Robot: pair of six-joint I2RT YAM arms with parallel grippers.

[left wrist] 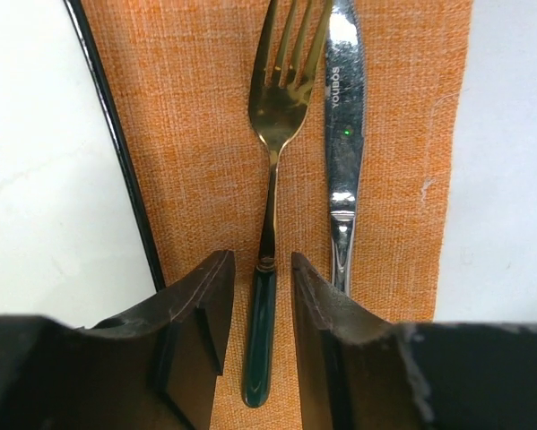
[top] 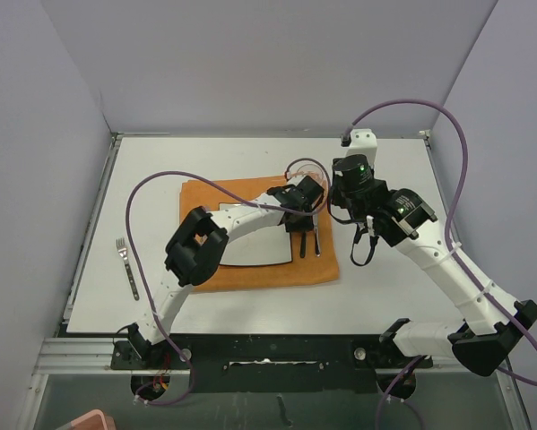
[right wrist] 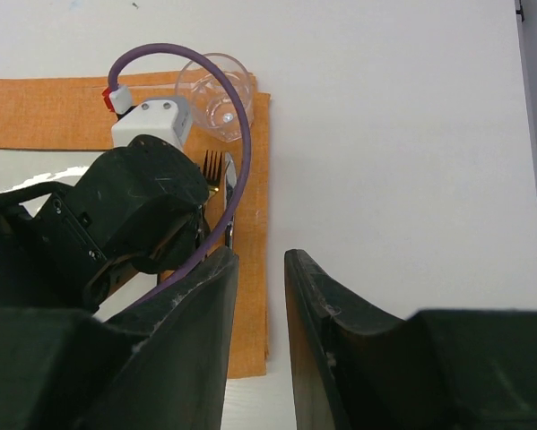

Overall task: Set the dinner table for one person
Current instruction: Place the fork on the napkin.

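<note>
The big white dinner table (top: pixel 205 157) is filling most of the top view, and everything is sitting on it. By its left edge a small silver fork (top: pixel 127 269) is lying alone on the bare white top, with its prongs pointing to the far edge. In the middle of the table an orange cloth mat (left wrist: pixel 196 134) is lying flat. A square white plate (left wrist: pixel 44 179) with a thin dark rim is resting on the middle of the mat. The left arm (top: pixel 241 224) is reaching over the plate and hiding much of it from above. On the right strip of the mat, a gold fork (left wrist: pixel 272 134) with a dark green handle is lying just beside a shiny silver knife (left wrist: pixel 343 134). The fork is on the left, the knife is on the right, and both are pointing to the far edge. The left gripper (left wrist: pixel 262 260) is hanging over the gold fork's handle. Its two fingers are standing a little apart, one on each side of the handle, with a thin gap showing on both sides, so they are not squeezing it. A clear glass (right wrist: pixel 216 94) is standing at the far right corner of the mat. The right gripper (right wrist: pixel 261 255) is hovering over the table by the mat's right edge. Its fingers are a little apart too, and they are holding nothing.
</note>
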